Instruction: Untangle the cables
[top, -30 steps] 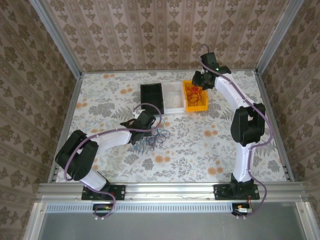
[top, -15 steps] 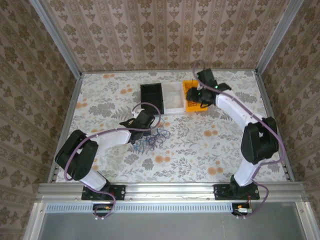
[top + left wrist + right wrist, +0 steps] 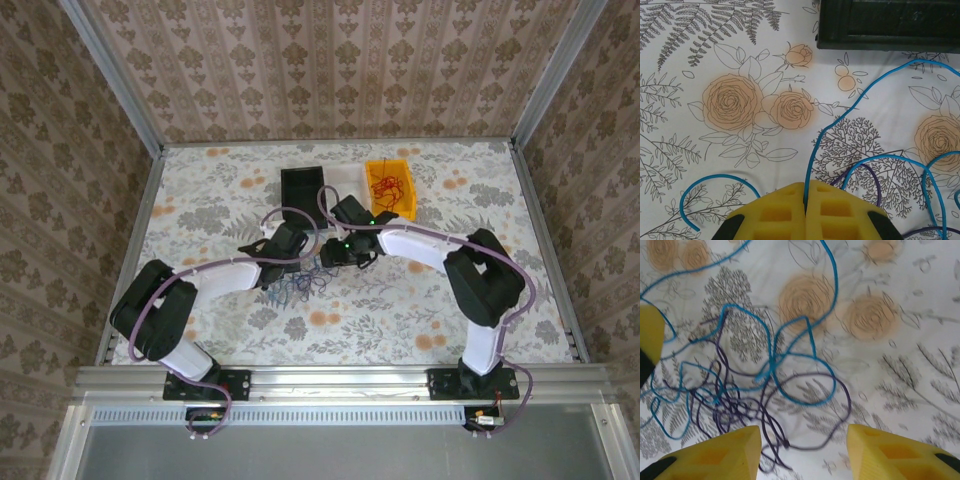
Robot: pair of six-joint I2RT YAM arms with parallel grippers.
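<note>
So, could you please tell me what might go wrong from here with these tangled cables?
The left claw is shut on one blue cable that seems to lead into the tangle; pulling may tighten loops instead of freeing it. The open right claw hangs over crossed blue and purple strands; closing there could catch several at once.

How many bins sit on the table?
3: black bin far centre; white bin beside it, partly hidden; yellow bin at the right end.
</note>
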